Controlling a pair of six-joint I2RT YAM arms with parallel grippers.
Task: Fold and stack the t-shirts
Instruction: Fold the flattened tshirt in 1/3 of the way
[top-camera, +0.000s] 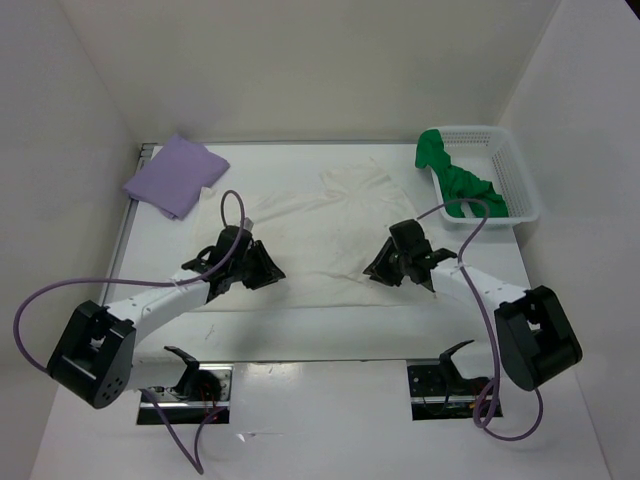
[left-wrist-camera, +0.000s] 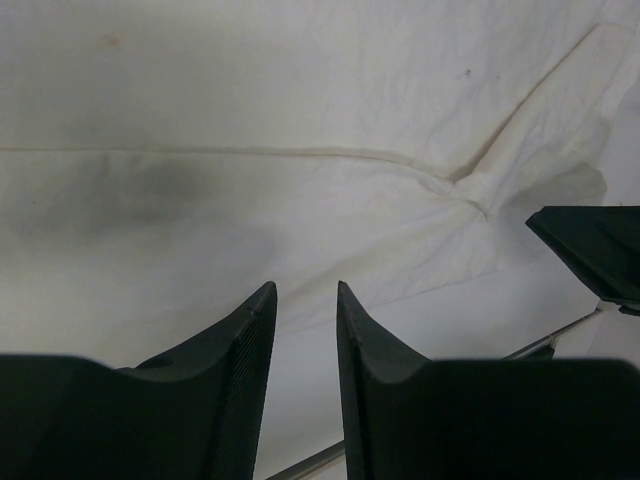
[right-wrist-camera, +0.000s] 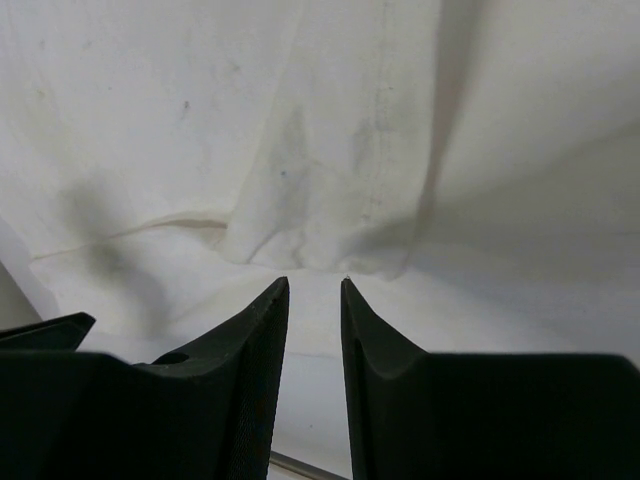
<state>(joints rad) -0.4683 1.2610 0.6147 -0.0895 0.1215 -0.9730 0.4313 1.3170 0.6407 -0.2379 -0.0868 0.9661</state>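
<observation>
The white t-shirt (top-camera: 320, 235) lies spread on the table's middle; it fills the left wrist view (left-wrist-camera: 300, 140) and the right wrist view (right-wrist-camera: 320, 130). My left gripper (top-camera: 262, 268) hovers over its near left part, open and empty (left-wrist-camera: 306, 288). My right gripper (top-camera: 384, 266) hovers over its near right part, open and empty (right-wrist-camera: 315, 283). The lavender t-shirt (top-camera: 176, 175) lies folded at the far left corner. The green t-shirt (top-camera: 458, 178) is bunched in the white mesh basket (top-camera: 514, 175) and hangs over its left rim.
The basket stands at the table's far right. White walls close in the table (top-camera: 300, 325) on the left, back and right. Purple cables loop from both arms. The right gripper's finger shows at the left wrist view's right edge (left-wrist-camera: 595, 245).
</observation>
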